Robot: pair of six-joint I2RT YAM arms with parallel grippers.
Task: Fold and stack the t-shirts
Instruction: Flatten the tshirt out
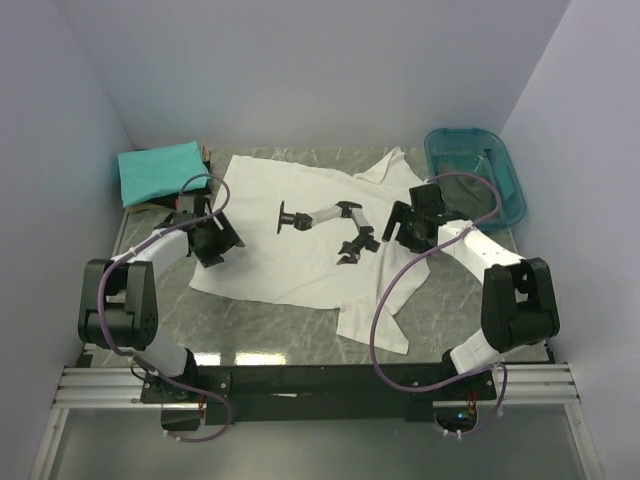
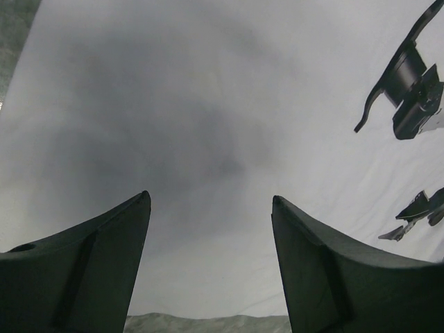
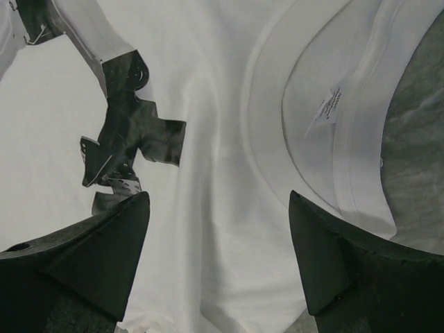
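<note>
Top external: white t-shirt (image 1: 270, 265) lies spread (print up) on the tabletop (image 1: 290, 335); teal t-shirt (image 1: 160, 172) sits folded far left.
Left wrist: left pincer (image 2: 210, 198) apart above plain cloth.
Right wrist: right pincer (image 3: 218, 194) apart beside the collar (image 3: 267, 118).
Judged light, limp and crease-prone; best pinched at hem and shoulder edges.

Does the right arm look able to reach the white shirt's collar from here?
Probably yes: the right end effector hangs open just above the white shirt, with its collar close by and nothing lying in between.
</note>
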